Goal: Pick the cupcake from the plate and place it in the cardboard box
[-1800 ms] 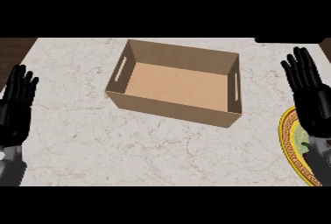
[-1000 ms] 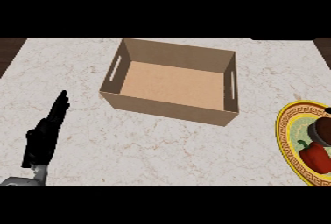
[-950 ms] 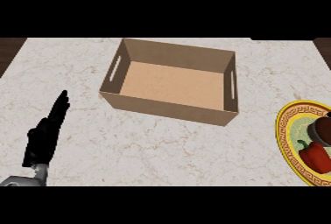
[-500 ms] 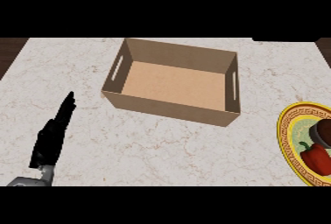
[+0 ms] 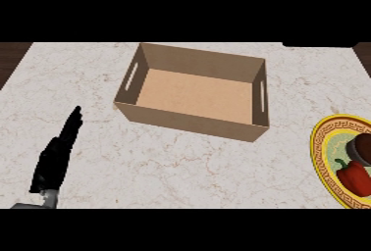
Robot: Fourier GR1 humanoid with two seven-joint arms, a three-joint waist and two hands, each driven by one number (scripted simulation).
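Tabletop [image 5: 181, 166]: pale marble with faint brown veins, filling most of the head view; dark wood strip visible past its far left corner.
Cardboard box [image 5: 194, 91]: open-topped brown rectangular box, upright, set slightly askew near the far middle of the tabletop; slot handle cut into each short wall; inside bare.
Plate [image 5: 323, 157]: round, yellow rim with a dark key pattern and pale green centre, at the right edge of the view, partly cut off; well apart from the cardboard box, nearer than it and to its right.
Cupcake [image 5: 361, 148]: dark brown round shape on the plate, at the very right edge, only partly seen.
Red pepper [image 5: 354, 175]: glossy red with a green stem, on the plate, just beside the cupcake on the near side.
Left robot hand [image 5: 56, 153]: black, seen edge-on at lower left, fingers straight and together, pointing away; holding nothing, well apart from box and plate.
Right robot hand: out of view.
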